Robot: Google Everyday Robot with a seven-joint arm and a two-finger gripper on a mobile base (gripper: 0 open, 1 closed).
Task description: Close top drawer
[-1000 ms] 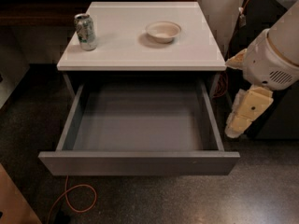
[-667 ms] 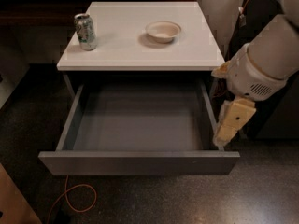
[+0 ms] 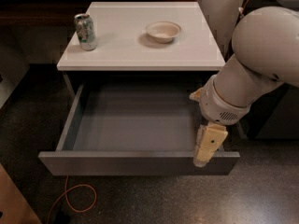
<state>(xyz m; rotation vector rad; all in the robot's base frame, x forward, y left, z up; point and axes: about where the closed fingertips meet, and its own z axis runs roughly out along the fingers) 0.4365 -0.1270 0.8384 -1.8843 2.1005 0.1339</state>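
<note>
1. The gripper [image 3: 209, 146] hangs pointing down from the white arm [image 3: 261, 55] at the right front corner of the top drawer [image 3: 140, 163], just over the front panel. It is spread wide open.
2. The top drawer stands pulled far out of the cabinet [image 3: 196, 55], its grey inside showing.
3. On the white cabinet top, a drink can [image 3: 85, 31] stands upright at the left and a cream bowl [image 3: 163, 31] sits near the middle, well apart.
4. An orange cable [image 3: 77, 190] loops on the speckled floor [image 3: 261, 195] below the drawer front.

A can [image 3: 85, 31] stands near the left edge of the white tabletop [image 3: 135, 55], a shallow bowl [image 3: 163, 31] sits toward its back, an orange cable [image 3: 83, 185] loops on the speckled floor [image 3: 261, 195], and the tool [image 3: 208, 148] hangs low on the right.
</note>
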